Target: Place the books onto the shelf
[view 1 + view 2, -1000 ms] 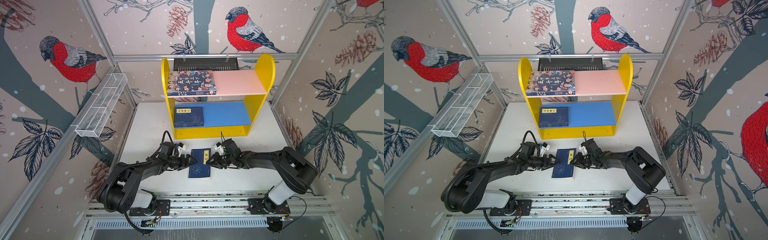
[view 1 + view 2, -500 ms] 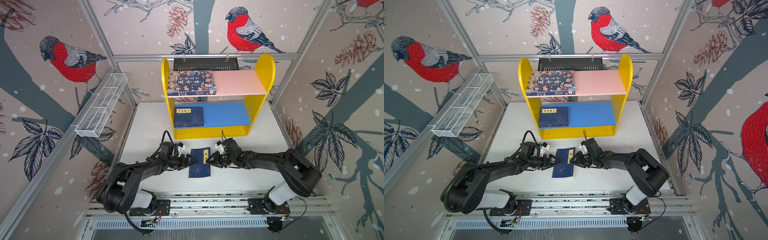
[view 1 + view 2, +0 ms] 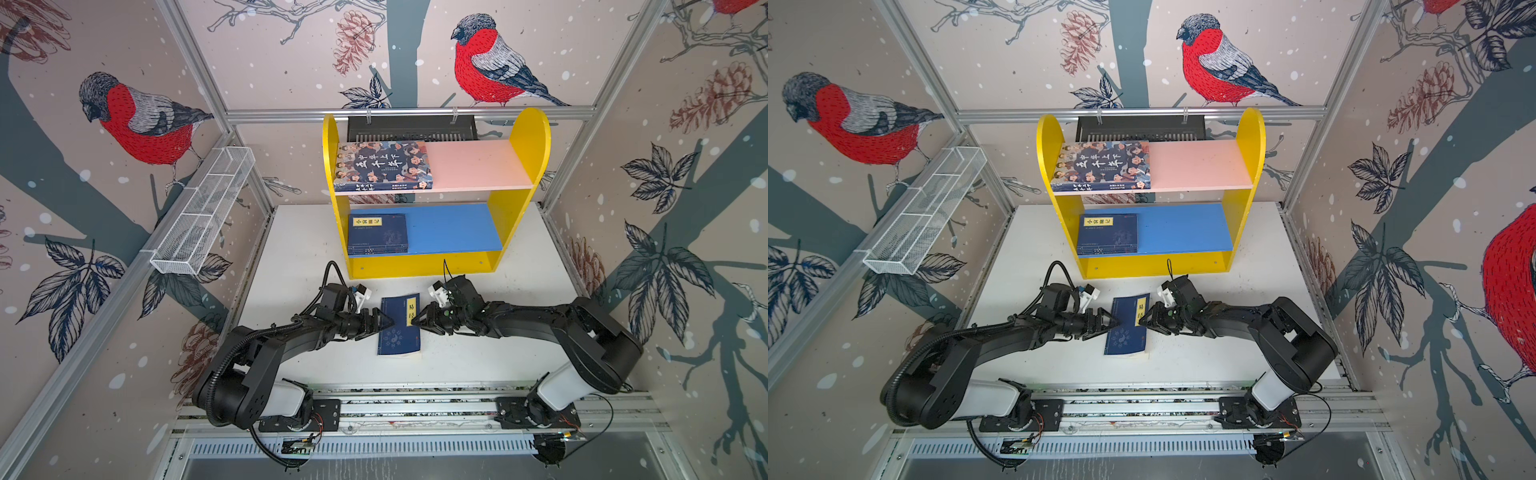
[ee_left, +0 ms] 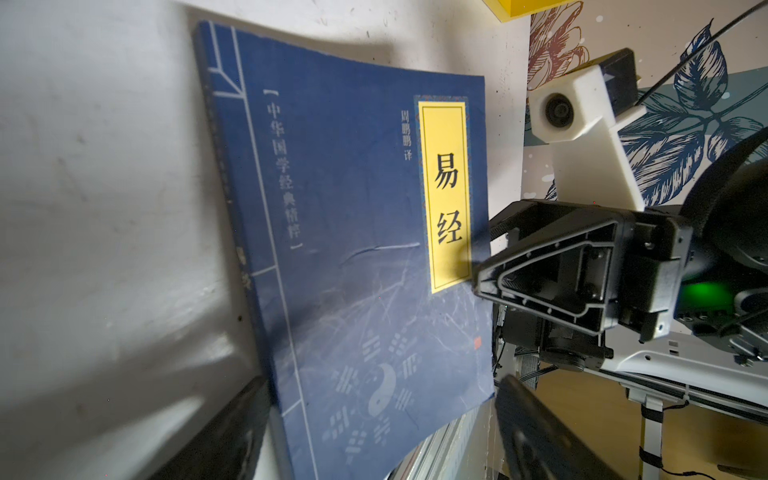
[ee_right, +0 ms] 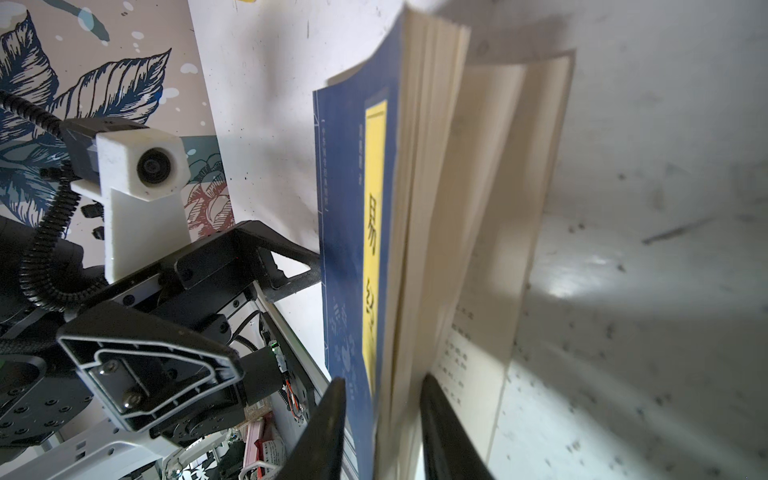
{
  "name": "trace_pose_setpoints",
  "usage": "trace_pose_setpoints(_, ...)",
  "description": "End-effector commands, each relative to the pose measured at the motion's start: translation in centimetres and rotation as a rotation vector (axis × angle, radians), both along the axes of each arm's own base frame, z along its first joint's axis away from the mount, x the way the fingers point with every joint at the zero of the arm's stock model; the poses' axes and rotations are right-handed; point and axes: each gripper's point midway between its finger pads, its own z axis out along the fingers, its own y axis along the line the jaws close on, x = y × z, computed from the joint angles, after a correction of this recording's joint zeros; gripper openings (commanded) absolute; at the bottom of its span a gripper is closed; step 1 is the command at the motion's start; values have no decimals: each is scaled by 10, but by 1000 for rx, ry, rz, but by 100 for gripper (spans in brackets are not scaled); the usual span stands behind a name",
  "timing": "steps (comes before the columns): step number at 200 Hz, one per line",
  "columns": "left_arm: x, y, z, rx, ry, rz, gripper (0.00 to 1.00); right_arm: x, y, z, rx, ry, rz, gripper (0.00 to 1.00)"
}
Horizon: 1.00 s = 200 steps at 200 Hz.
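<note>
At the front of the worktop (image 3: 478,357), the right tool (image 3: 417,322) is closed on the fore-edge of a navy book (image 3: 397,340). In the right wrist view its fingers (image 5: 328,424) pinch the front cover and most of the pages, which stand parted from the remaining leaves beneath. The left tool (image 3: 388,324) is on the opposite side, at the spine edge. Its jaws are spread wide, with one fingertip against the book's edge and nothing held. The book, with its yellow title label, lies between the two tools, just in front of the shelf (image 3: 419,268). On the shelf's blue lower board (image 3: 453,228), a stack of navy books (image 3: 377,235) lies flat at the left end in both top views. On the pink upper board (image 3: 473,166), the large book (image 3: 382,166) with figures on its cover also lies flat at the left end.
</note>
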Motion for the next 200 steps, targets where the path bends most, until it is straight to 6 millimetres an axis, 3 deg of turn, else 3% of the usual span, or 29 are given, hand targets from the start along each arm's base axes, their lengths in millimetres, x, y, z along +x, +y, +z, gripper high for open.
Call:
trace_pose_setpoints(1,2,-3,9,-32,-38,-21,86,3,-3,-4,-45,-14,-2,33)
trace_pose_setpoints(41,2,-3,8,-31,-36,-21,86,4,-11,-8,-103,-27,-12,35)
trace_pose_setpoints(94,2,-3,8,-33,-33,-19,86,2,-3,1,-45,-35,17,31)
trace_pose_setpoints(147,3,-4,13,-44,-47,-20,86,4,2,-13,-42,-11,27,28)
trace_pose_setpoints(164,2,-3,13,-44,-48,-19,86,6,3,-12,-38,-18,23,24)
trace_pose_setpoints(175,2,-3,14,-43,-50,-19,86,6,3,-12,-36,-18,25,15)
trace_pose_setpoints(200,3,-3,14,-45,-51,-16,86,6,5,-8,-19,-24,32,4)
